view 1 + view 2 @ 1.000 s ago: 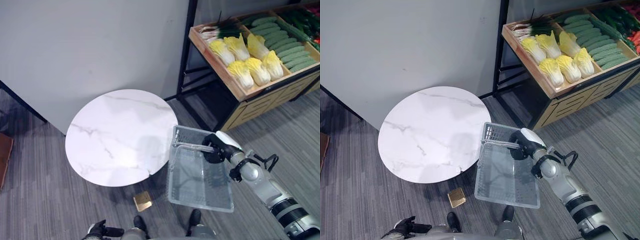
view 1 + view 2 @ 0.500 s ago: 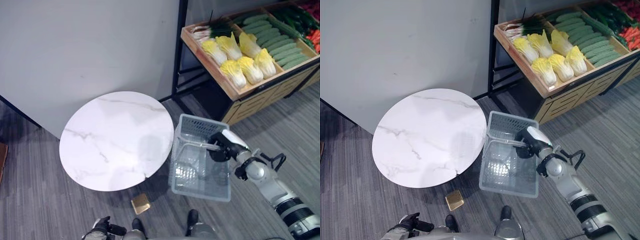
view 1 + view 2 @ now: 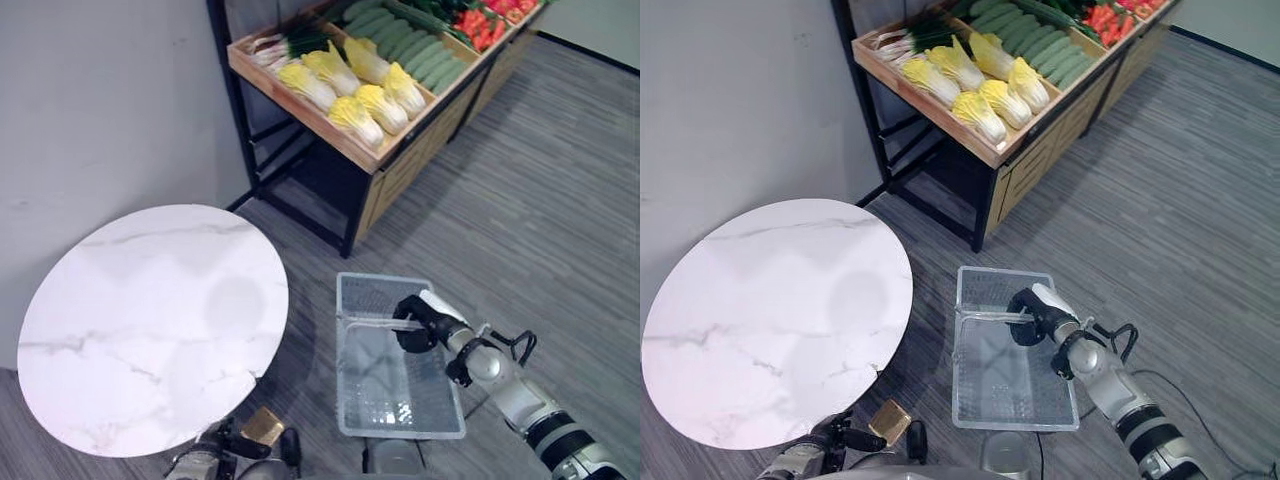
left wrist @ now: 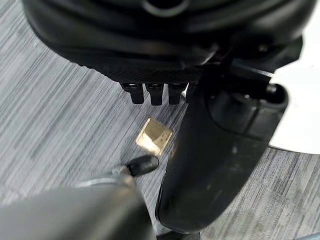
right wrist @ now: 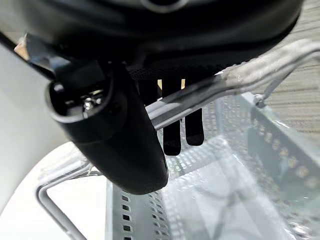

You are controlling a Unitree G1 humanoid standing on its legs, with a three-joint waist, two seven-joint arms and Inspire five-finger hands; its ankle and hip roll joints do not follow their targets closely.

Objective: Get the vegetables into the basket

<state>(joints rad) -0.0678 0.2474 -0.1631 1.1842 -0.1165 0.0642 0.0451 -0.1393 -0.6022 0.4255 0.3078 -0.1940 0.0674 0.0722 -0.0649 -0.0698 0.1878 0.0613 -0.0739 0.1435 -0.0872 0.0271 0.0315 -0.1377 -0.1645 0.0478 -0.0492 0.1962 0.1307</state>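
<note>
Fingers of the right hand (image 3: 418, 323) are curled round the thin metal handle (image 5: 235, 80) of the clear plastic basket (image 3: 400, 424), with the thumb wrapped across it from the other side, so the grip is closed tight on the bar. In the right wrist view the handle runs across between the thumb (image 5: 125, 145) and the fingers (image 5: 172, 132), and the basket's mesh walls show past them. The basket hangs from that hand above the grey striped floor (image 3: 540, 200), just beside the edge of the round white marble table (image 3: 140, 320), and I see nothing lying in it.

Vegetables are still up on the wooden shelf (image 3: 350, 150) against the wall, well apart from the basket: a cluster of yellow-green cabbages (image 3: 350, 95), a row of cucumbers (image 3: 415, 50) beside them, some spring onions (image 3: 905, 40) at the near-wall end, and red produce (image 3: 480, 20) further along that I cannot make out clearly. The shelf stands on a dark metal frame (image 3: 240, 120).

Low down by the robot's left side sits the left hand (image 3: 205, 462). Its own wrist view shows short fingertips (image 4: 152, 92) hanging above the floor with nothing between them and the thumb (image 4: 215, 165), but I cannot tell how far they are bent. A small gold-coloured square (image 4: 154, 136) lies on the floor beneath it.
</note>
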